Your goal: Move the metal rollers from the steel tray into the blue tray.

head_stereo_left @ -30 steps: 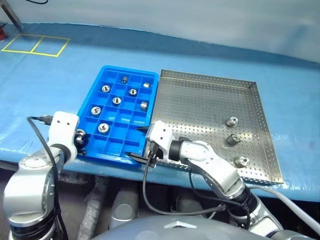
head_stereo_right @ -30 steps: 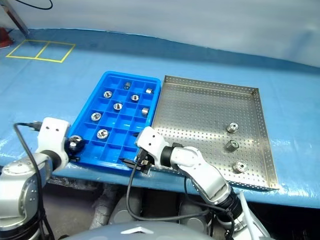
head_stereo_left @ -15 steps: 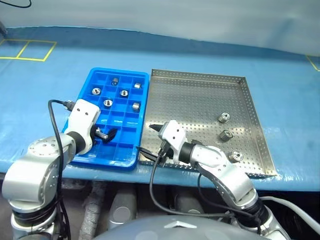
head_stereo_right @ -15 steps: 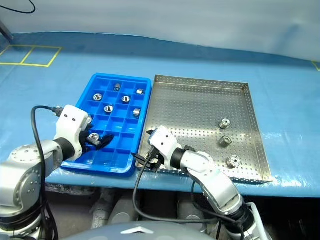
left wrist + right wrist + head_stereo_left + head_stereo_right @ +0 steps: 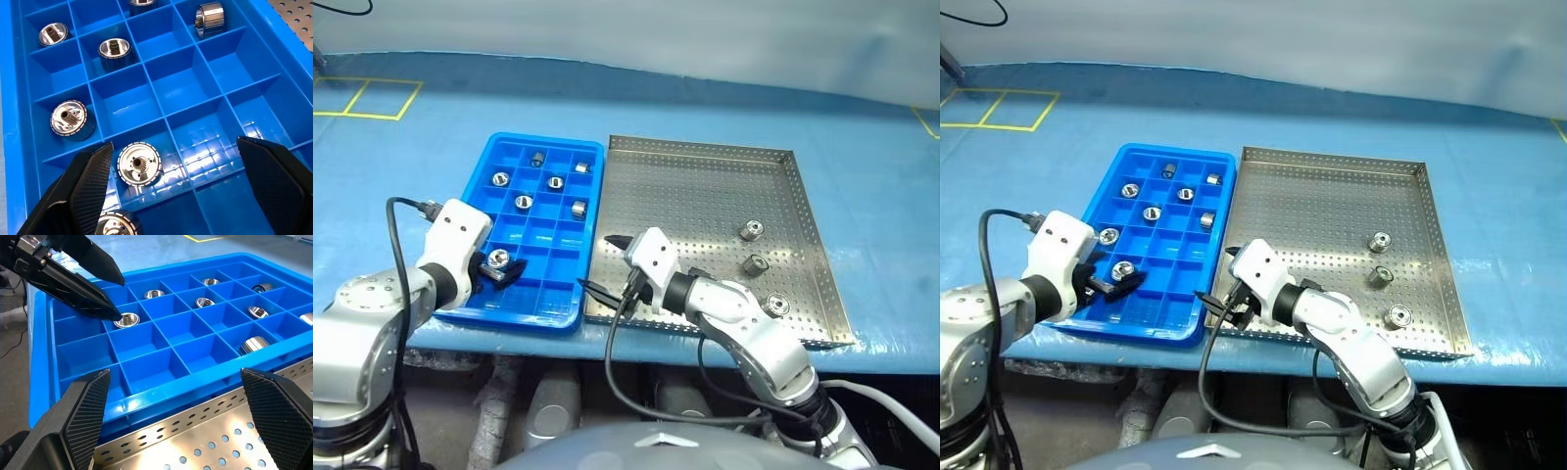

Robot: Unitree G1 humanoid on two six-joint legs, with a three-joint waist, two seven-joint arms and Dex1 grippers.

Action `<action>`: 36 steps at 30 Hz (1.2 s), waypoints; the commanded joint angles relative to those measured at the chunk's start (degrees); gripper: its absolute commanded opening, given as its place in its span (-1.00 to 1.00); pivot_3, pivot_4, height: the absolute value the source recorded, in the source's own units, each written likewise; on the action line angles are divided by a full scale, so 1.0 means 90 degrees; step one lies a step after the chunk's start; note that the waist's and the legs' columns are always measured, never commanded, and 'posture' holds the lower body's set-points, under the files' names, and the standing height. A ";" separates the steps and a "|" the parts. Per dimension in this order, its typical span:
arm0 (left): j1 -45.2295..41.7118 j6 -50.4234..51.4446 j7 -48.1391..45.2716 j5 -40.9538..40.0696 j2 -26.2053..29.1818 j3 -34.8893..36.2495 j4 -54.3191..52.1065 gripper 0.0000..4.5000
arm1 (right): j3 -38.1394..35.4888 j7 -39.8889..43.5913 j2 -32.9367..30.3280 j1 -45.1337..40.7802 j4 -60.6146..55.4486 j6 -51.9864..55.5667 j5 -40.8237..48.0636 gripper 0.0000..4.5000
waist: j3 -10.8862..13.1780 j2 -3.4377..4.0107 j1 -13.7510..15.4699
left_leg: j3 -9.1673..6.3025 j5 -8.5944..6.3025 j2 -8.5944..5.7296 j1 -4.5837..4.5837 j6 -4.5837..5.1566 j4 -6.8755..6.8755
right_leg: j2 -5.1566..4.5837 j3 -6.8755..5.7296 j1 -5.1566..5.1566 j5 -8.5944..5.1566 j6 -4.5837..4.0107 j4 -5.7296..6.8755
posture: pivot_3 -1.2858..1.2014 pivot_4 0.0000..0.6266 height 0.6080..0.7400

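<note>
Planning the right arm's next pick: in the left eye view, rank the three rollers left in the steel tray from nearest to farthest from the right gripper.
1. Middle roller.
2. Back roller, farthest up the tray, about as near.
3. Front roller, by the tray's near rim.
All lie right of the right gripper.

We note the blue tray (image 5: 530, 294) — bright plastic, gridded into small square compartments — lying flat, its long side touching the steel tray (image 5: 705, 181). The steel tray is square, shiny, perforated, low-rimmed. Three metal rollers (image 5: 751, 231) sit on its floor near the edge farthest from the blue tray, well apart from one another. Inside the blue tray we count nine more rollers — small silver cylinders with hollow centres, one per compartment, some upright, some on their sides.
</note>
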 commanded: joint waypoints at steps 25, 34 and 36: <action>0.0978 0.0129 0.0421 -0.0296 0.0878 0.0489 0.0087 -0.99 | -0.0018 -0.0107 0.0121 0.0049 -0.0018 -0.0158 0.0036 1.00 | 0.0001 0.0001 -0.0016 | 0.0000 0.0000 0.0006 0.0002 0.0000 -0.0018 | 0.0001 -0.0003 -0.0011 -0.0015 -0.0027 0.0001 | 0.18 -0.52 1.00; -0.0234 -0.0645 0.0410 -0.0730 -0.0737 0.1185 -0.0283 -0.99 | 0.0060 -0.0064 0.0107 0.0016 0.0049 -0.0157 0.0020 1.00 | -0.0002 -0.0008 0.0173 | -0.0003 0.0005 -0.0002 -0.0001 -0.0008 -0.0002 | -0.0002 -0.0008 0.0002 -0.0019 -0.0032 -0.0003 | 0.19 -0.52 1.00; -0.0460 -0.1348 0.0479 -0.0836 -0.1300 0.0986 -0.0215 -0.99 | 0.0038 -0.0158 0.0112 0.0024 0.0056 -0.0140 -0.0046 1.00 | -0.0006 -0.0014 0.0143 | -0.0001 0.0005 -0.0001 0.0002 -0.0009 -0.0001 | -0.0002 -0.0003 0.0007 -0.0014 -0.0026 -0.0004 | 0.18 -0.52 1.00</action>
